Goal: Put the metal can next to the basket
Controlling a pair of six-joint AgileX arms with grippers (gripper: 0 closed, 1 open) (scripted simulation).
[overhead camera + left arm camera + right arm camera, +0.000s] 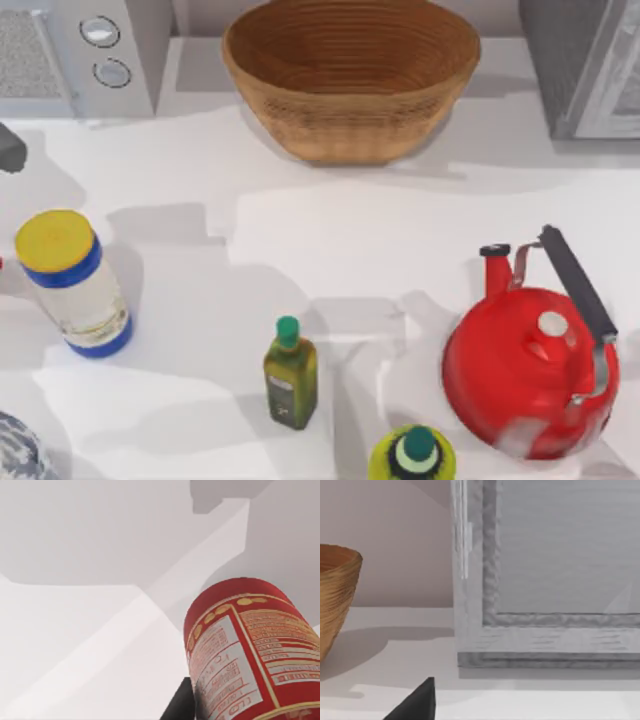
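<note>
The basket (pixel 350 75) stands at the far middle of the table (pixel 330 260), with an appliance (pixel 75 55) at its left and another (pixel 585 65) at its right. The jar (pixel 72 282) stands at the left, the oil bottle (pixel 291 373) near the middle, the kettle (pixel 530 360) at the near right. My left pincer's view has the metal can (pixel 250 655) close before it.

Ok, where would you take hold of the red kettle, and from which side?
By the black handle, from above. It stands clear over the round body of the red kettle, a narrow bar the fingers can close across. The body itself looks too wide to span.
</note>
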